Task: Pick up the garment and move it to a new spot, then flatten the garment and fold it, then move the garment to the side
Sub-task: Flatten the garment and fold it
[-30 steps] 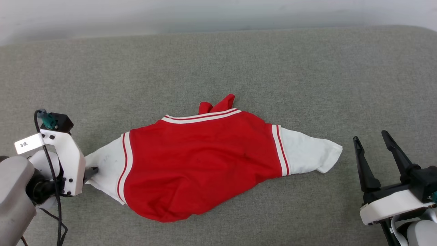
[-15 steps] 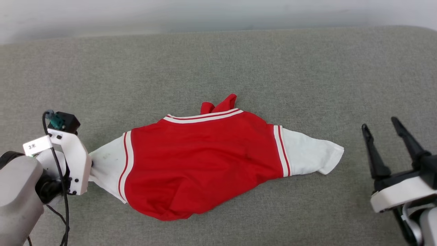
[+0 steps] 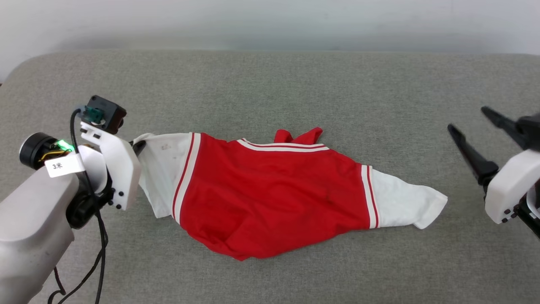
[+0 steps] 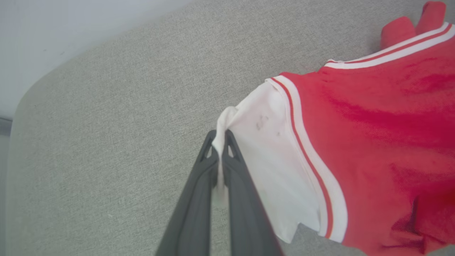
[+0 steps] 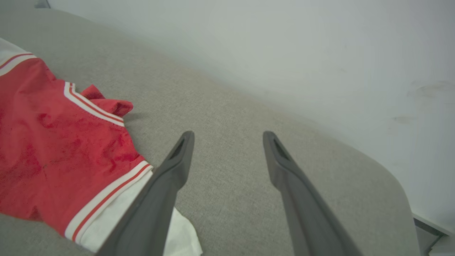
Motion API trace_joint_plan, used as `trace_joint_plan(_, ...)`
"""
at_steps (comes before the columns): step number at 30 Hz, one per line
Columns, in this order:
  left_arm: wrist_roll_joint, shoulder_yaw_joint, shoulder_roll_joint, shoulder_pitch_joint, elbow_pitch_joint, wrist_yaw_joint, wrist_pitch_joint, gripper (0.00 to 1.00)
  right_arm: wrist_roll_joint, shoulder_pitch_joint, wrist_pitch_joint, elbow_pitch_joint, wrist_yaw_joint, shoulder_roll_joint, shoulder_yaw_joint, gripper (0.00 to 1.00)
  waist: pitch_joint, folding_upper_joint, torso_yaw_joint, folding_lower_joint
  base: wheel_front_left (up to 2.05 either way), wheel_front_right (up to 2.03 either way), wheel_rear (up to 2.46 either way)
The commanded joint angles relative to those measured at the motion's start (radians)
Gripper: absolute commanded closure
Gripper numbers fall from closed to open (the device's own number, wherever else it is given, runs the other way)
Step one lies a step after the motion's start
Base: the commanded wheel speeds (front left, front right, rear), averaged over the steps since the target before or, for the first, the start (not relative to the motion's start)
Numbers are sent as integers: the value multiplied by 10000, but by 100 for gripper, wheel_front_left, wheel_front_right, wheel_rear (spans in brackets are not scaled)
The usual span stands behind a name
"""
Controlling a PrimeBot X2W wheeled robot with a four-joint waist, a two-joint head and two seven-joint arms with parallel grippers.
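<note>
The garment lies crumpled across the middle of a grey padded surface, perhaps a couch seat or a mattress; the views are too close to tell which. Its plain red side faces up, and a small red flap pokes out beyond its striped top edge. No print shows.

The left gripper is at the garment's left end. Its two fingers are pressed together on a fold of the white sleeve, and a pinch of cloth is bunched between the tips. That sleeve edge looks drawn up toward the fingers, while the body of the garment rests on the padding.

The right gripper is beyond the garment's right end, well apart from the far sleeve. Its fingers are spread wide and it holds nothing.

This looks like the first step: the grasp is made and the right gripper taking the far sleeve comes next.

Any carry calls for a lift high enough for the trailing cloth to clear the padding, or else a steady drag. With only one corner held, the garment would likely hang or trail in a bunch. A thin pinch of cuff could also slip under the garment's weight, so an unhurried pull seems wise. To stretch the garment out, the right gripper would most likely need to come in and take the far sleeve.
</note>
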Motion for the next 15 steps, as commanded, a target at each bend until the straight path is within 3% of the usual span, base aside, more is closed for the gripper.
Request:
trace_joint_plan(1, 80, -28, -13, -123, -112, 79, -14, 100, 269, -200, 384, 35, -14, -199, 240, 0, 45, -1, 84, -1, 0, 0, 0)
trace_joint_plan(9, 335, -89, -55, -256, -1111, 411, -102, 100, 2760, -1253, 4798, 207, -14, -1693, 2446, 0, 410, -1, 478, -1, 0, 0, 0)
trace_joint_plan(15, 436, -88, -118, -442, -1490, 541, -131, 100, 3101, -1797, 5992, 534, -14, -1926, 3409, 0, 853, -1, 752, -1, 0, 0, 0)
